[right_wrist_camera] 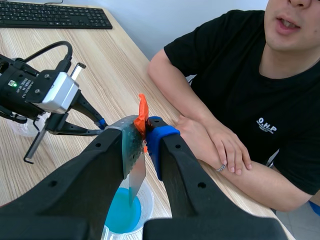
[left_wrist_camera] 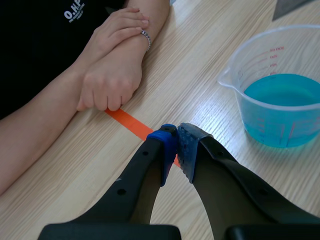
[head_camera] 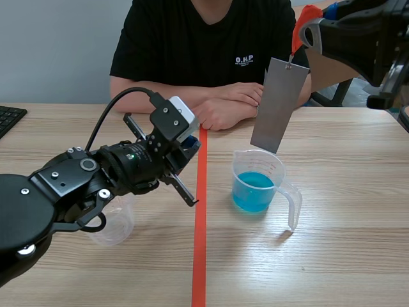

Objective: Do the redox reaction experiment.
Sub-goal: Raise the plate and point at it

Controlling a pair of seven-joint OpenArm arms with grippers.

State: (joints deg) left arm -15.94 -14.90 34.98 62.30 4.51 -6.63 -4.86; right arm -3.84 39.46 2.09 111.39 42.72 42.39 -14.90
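Now the right gripper point(head_camera: 312, 29) point(right_wrist_camera: 145, 131) stands high over the far right of the light wooden table point(head_camera: 345, 256). It is clenched on a short orange-red ribbon point(head_camera: 305, 18) point(right_wrist_camera: 142, 111), and a flat grey rectangular metal plate point(head_camera: 280, 105) point(right_wrist_camera: 134, 162) hangs from this ribbon by a hole in its top edge. The plate is a little tilted. Its lower edge is just over the mouth of a clear plastic measuring cup with a handle point(head_camera: 278, 173) point(left_wrist_camera: 280, 55), above the bright blue liquid point(head_camera: 254, 192) point(left_wrist_camera: 287, 97) that fills the bottom part of the cup. In the scene view the plate does not reach the liquid. I cannot tell whether it touches the rim.

The left gripper point(head_camera: 192, 146) point(left_wrist_camera: 176, 137) is well above the table at the orange-red tape line point(head_camera: 200, 224), beside the measuring cup and apart from it. Its blue pads are pressed together with nothing between them.

A small clear plastic cup point(head_camera: 115, 225) stands on the table, partly hidden under the left arm. A black keyboard point(head_camera: 9, 118) point(right_wrist_camera: 55, 15) lies at the far left edge. A person in a black T-shirt point(head_camera: 204, 38) sits across the table with folded hands point(head_camera: 225, 105) point(left_wrist_camera: 112, 75) resting on the wood near the end of the tape line.
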